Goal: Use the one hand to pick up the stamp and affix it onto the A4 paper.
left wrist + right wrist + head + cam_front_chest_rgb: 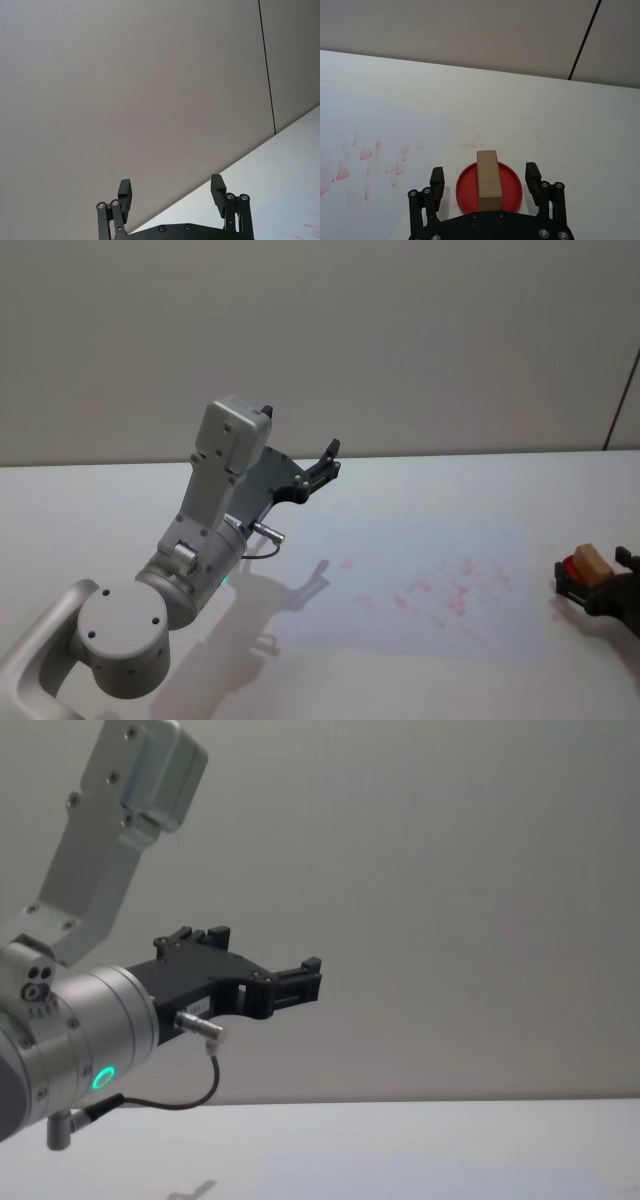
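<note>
The stamp (488, 179), a small tan wooden block, stands on a round red ink pad (512, 186) to the right of the A4 paper (375, 135). My right gripper (484, 171) is open, with a finger on each side of the pad and clear of the stamp. From the head view, the stamp (590, 560) and right gripper (596, 580) sit at the table's right edge. The paper (420, 580) lies in the middle, dotted with red stamp marks. My left gripper (325, 465) is raised above the table at the left, open and holding nothing; its fingers (125, 192) point toward the wall.
The raised left arm (110, 1010) stands over the table's left part, with its grey base (120, 635) at the near left. Bare white table (480, 490) surrounds the paper. A plain wall (400, 340) rises behind the far edge.
</note>
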Robot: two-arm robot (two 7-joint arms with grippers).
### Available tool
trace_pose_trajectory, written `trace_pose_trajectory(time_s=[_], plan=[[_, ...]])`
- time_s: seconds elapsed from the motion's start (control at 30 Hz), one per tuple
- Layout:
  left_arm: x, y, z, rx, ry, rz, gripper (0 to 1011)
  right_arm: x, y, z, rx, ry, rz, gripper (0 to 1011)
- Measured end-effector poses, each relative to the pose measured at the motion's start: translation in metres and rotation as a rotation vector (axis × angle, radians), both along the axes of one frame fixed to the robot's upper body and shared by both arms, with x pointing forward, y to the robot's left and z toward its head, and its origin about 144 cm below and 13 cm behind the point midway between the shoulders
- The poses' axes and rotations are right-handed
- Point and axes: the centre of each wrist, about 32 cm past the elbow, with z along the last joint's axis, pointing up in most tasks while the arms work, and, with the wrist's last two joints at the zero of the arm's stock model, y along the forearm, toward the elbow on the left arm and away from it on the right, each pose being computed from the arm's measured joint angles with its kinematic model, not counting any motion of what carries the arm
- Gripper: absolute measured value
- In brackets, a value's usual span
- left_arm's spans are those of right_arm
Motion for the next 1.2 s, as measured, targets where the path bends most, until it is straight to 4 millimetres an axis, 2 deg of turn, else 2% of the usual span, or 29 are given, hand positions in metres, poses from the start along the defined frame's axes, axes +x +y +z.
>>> trace_pose_trajectory(time_s=[0.23, 0.37, 0.43, 0.57, 0.6, 0.73, 0.87, 0.97, 1.2], plan=[[0.0000, 0.0000, 0.0000, 0.000, 0.000, 0.000, 1001, 0.0020, 0.0019, -0.0009, -0.002, 0.006, -0.009, 879], [0.0000, 0.0000, 0.0000, 0.000, 0.000, 0.000, 1001, 0.0026, 0.0028, -0.0011, -0.006, 0.008, -0.012, 735], [0.0000, 0.0000, 0.0000, 0.000, 0.000, 0.000, 1001, 0.0028, 0.0031, -0.0012, -0.008, 0.009, -0.012, 704], [0.0000, 0.0000, 0.0000, 0.000, 0.000, 0.000, 1000, 0.0028, 0.0033, -0.0012, -0.011, 0.009, -0.011, 579], [0.0000, 0.0000, 0.0000, 0.000, 0.000, 0.000, 1001, 0.0028, 0.0033, -0.0010, -0.013, 0.009, -0.010, 517], [0.0000, 0.0000, 0.0000, 0.000, 0.000, 0.000, 1001, 0.0026, 0.0036, -0.0005, -0.015, 0.007, -0.004, 418], [0.0000, 0.0000, 0.0000, 0.000, 0.000, 0.000, 1001, 0.0023, 0.0039, 0.0004, -0.016, 0.001, 0.004, 259], [0.0000, 0.0000, 0.0000, 0.000, 0.000, 0.000, 1001, 0.0021, 0.0041, 0.0009, -0.017, -0.002, 0.009, 219], [0.0000, 0.0000, 0.0000, 0.000, 0.000, 0.000, 1001, 0.0022, 0.0048, 0.0021, -0.015, -0.013, 0.018, 220]])
